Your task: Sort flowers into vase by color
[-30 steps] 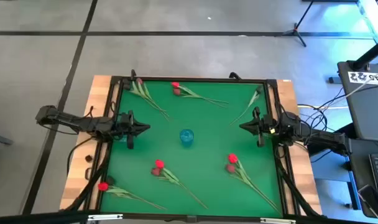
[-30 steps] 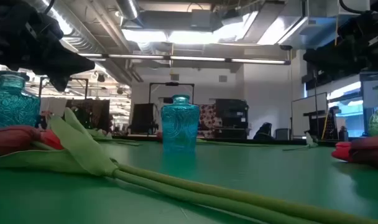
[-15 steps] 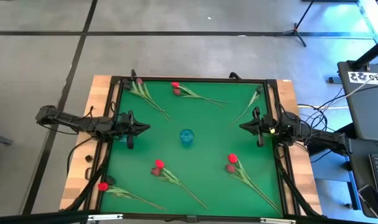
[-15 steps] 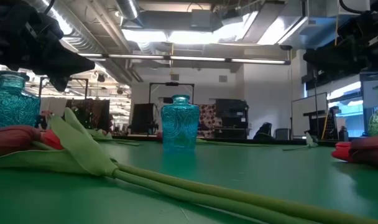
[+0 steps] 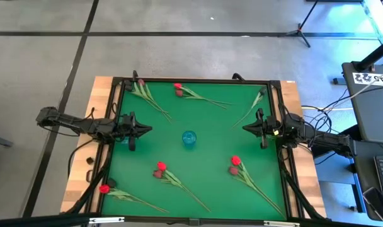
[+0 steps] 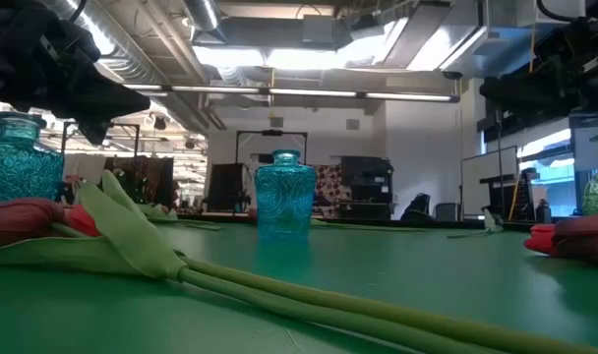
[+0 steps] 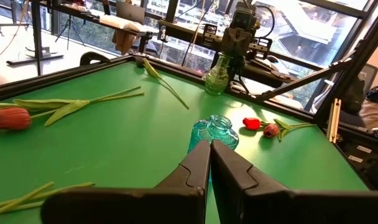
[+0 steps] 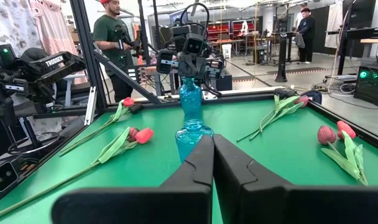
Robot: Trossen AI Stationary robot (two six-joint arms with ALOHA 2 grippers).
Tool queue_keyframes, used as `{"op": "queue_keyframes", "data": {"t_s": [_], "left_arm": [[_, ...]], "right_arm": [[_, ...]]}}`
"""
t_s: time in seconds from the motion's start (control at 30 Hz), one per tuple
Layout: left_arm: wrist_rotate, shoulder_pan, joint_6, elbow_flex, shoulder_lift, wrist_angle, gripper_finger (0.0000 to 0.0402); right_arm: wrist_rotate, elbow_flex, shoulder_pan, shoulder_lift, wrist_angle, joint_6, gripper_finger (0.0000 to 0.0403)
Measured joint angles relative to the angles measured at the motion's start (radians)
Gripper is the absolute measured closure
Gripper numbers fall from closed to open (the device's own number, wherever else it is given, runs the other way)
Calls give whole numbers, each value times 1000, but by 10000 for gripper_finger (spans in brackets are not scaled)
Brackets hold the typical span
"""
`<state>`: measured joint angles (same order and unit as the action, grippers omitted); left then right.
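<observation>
Artificial tulips lie flat on the green mat: a pair at the far left (image 5: 147, 96), a pair at the far middle (image 5: 196, 94), one at the far right (image 5: 252, 108), one at the near-left corner (image 5: 123, 196), pairs at near middle (image 5: 172, 178) and near right (image 5: 247, 176). A blue glass vase (image 5: 189, 139) stands at the centre. A second blue vase (image 8: 190, 94) stands under the left arm, and a green vase (image 7: 218, 73) under the right arm. My left gripper (image 5: 147, 130) hovers shut at the left edge, my right gripper (image 5: 245, 128) shut at the right edge. Both point at the centre vase.
A black frame (image 5: 191, 81) borders the mat. The wooden table edge (image 5: 78, 183) shows outside it. Open mat lies between each gripper and the centre vase. A person (image 8: 114, 37) stands in the room beyond the table.
</observation>
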<state>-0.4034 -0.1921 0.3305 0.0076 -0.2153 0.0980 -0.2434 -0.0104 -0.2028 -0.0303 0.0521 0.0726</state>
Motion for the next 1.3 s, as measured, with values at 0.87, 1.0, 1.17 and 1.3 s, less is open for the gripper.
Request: {"op": "queue_keyframes", "data": {"t_s": [0.87,1.0,1.17,1.3], "left_arm": [[0,0,0,0,0,0,390],[0,0,0,0,0,0,390],[0,0,0,0,0,0,390],[0,0,0,0,0,0,390]], "right_arm": [[2,0,0,0,40,272,397],[-78,-1,11,-17,125,275,397],[-26,-86,112,-85,54,328,397],[144,-158,243,-190,-11,319,397]]}}
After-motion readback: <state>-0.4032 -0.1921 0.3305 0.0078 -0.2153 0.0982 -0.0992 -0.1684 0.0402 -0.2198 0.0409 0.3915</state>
